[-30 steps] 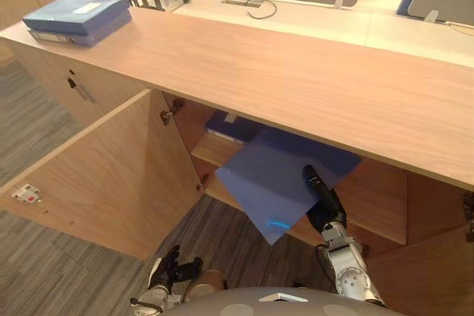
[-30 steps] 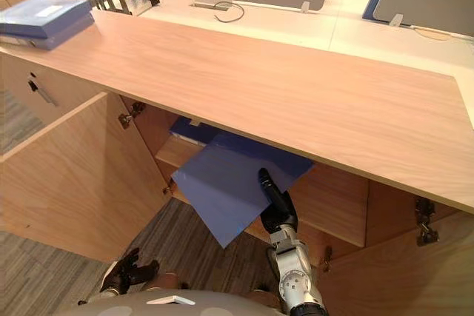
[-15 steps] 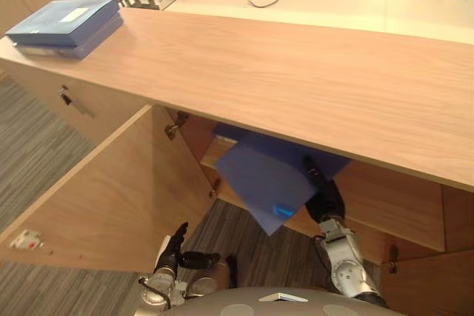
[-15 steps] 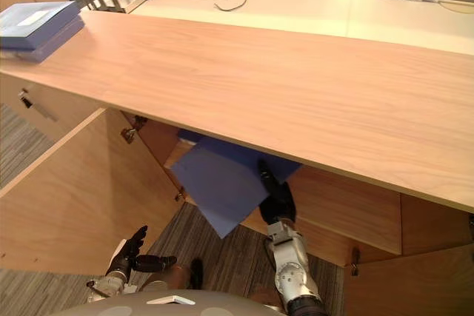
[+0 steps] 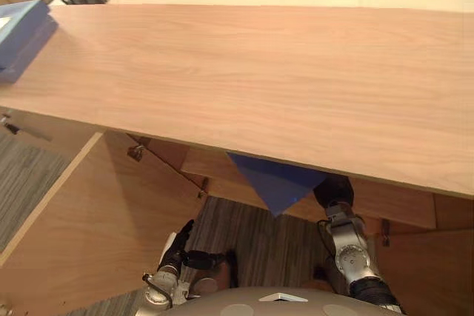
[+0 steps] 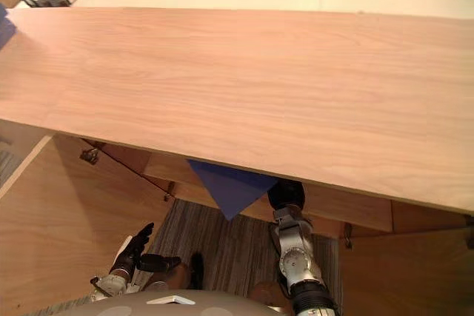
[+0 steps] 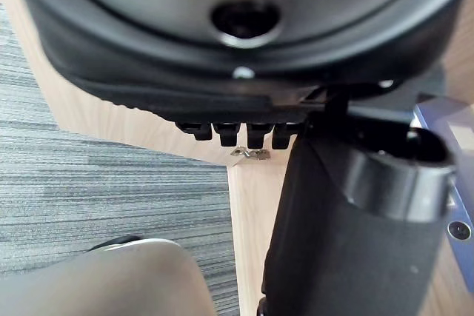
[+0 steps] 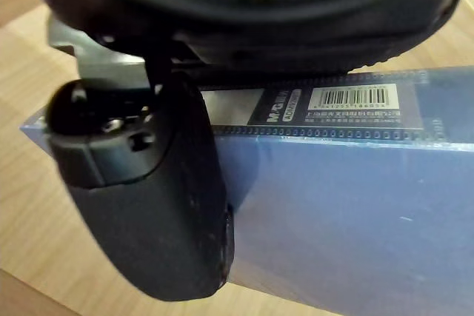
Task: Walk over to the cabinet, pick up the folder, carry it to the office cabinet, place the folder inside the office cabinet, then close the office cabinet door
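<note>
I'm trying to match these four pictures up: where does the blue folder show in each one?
Left eye view: folder pokes out beneath the cabinet top, lower middle.
Right eye view: folder, same blue corner, lower middle.
Left wrist view: blue sliver beside the left hand, probably the folder.
Right wrist view: folder close up, under the right hand's thumb.
Shared landmark in all but the left wrist view: the right hand gripping it.

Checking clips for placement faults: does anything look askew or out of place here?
The blue folder sits skewed, one corner jutting past the shelf front under the cabinet top, with the right hand clamped on it. The left door hangs open. Nothing looks damaged.
</note>
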Motion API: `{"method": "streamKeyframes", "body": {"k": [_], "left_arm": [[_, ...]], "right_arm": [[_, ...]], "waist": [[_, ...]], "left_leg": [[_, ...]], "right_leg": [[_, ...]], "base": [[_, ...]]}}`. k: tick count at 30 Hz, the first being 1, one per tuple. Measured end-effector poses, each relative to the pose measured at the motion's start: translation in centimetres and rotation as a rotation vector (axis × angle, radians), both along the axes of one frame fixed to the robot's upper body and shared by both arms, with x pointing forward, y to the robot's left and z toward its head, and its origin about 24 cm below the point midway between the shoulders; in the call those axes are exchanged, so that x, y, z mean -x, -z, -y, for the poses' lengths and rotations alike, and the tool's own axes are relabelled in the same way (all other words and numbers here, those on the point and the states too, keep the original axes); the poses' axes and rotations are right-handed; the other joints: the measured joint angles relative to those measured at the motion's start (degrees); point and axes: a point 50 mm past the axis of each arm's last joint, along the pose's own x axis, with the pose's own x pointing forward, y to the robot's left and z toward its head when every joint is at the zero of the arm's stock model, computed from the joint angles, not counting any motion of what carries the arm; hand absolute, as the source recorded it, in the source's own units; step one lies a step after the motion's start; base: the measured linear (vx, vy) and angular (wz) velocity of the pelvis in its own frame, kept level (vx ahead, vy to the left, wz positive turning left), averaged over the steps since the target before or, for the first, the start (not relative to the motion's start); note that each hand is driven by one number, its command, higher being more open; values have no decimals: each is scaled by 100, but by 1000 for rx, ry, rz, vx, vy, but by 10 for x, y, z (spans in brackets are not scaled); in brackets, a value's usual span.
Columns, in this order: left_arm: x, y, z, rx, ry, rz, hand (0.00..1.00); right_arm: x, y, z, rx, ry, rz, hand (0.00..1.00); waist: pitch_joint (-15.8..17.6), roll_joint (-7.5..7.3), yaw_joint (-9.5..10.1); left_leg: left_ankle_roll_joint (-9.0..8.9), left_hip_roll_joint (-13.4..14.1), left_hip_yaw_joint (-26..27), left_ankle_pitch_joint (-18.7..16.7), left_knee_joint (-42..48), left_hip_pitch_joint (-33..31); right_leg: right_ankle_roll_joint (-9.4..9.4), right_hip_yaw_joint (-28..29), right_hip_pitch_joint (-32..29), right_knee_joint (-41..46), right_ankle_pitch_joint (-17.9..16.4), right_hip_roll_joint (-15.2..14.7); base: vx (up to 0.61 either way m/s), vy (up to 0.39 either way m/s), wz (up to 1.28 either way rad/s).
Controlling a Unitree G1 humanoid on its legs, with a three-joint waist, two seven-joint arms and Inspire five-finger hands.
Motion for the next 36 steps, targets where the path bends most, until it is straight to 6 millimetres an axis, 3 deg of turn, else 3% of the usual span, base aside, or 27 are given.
{"method": "streamKeyframes", "body": {"k": [2,5,6,7,9,10,11,12,13,17,20,24,31,36], "left_arm": [[-9,-6,6,6,16,48,100],[-28,-18,19,35,35,140,100],[-40,-23,24,51,41,182,100],[-44,-26,26,57,41,196,100],[-51,-30,30,72,29,224,100],[-53,-31,31,80,17,229,100],[-53,-31,29,81,10,231,100],[-53,-31,27,81,-2,231,100],[-53,-31,26,81,-10,230,100],[-49,-28,30,91,15,213,100],[-46,-25,36,107,56,187,100],[-38,-17,37,111,80,136,100],[-34,-15,41,125,121,116,100],[-35,-16,41,122,121,119,100]], "right_arm": [[-5,-4,-1,4,2,16,0],[-28,-24,-20,8,-72,100,0],[-42,-38,-35,13,-130,154,0],[-47,-43,-39,20,-151,173,0],[-54,-52,-55,27,-214,204,0],[-55,-53,-63,33,-249,207,0],[-55,-53,-67,37,-268,208,0],[-54,-52,-74,51,-304,203,0],[-53,-51,-75,68,-324,194,0],[-48,-44,-66,126,-364,157,0],[-40,-33,-56,134,-349,109,0],[-26,-19,-52,121,-349,48,0],[-11,-5,-51,102,-356,-4,0],[-13,-8,-52,96,-356,13,0]], "waist": [[27,-24,11],[205,-81,18],[327,-17,40],[379,-1,72],[508,-21,156],[549,21,228],[577,24,238],[637,-4,195],[656,5,192],[666,-78,172],[658,-100,137],[575,-240,69],[258,-315,20],[230,-332,47]], "left_leg": [[10,-2,116,-6,112,-117],[122,80,532,-261,499,-360],[269,307,818,-419,703,-554],[325,402,987,-440,735,-594],[397,507,1414,-499,872,-597],[400,623,1601,-545,985,-603],[397,664,1666,-550,1022,-605],[391,696,1687,-553,1076,-607],[374,759,1706,-548,1086,-611],[237,838,1808,-299,736,-533],[173,764,1790,-161,530,-369],[65,722,1769,8,177,-148],[42,579,1654,193,-213,12],[58,563,1608,226,-91,-146]], "right_leg": [[-1,179,-306,184,131,-3],[-54,397,-963,536,391,45],[-420,-257,-1202,369,754,81],[-598,-636,-1240,315,775,49],[-1206,-2565,-1354,1261,66,-327],[-1151,-2952,-1313,1214,-22,-349],[-1094,-2989,-1283,1182,42,-322],[-823,-2944,-1241,1034,266,-285],[-808,-2937,-1232,950,314,-206],[-833,-2886,-1105,317,710,94],[-826,-2947,-881,18,840,176],[-850,-2982,-631,-391,971,314],[-862,-3047,-449,-696,1074,342],[-894,-2979,-685,-417,1018,242]], "base": [[-82,85,-55],[-181,69,-102],[-209,-54,-120],[-163,-71,-136],[-5,-91,-115],[-8,-84,-98],[-68,-64,-64],[-66,-77,-31],[-79,-122,-29],[-18,-117,-19],[51,-75,2],[68,-78,0],[39,-18,5],[-47,14,1]]}}
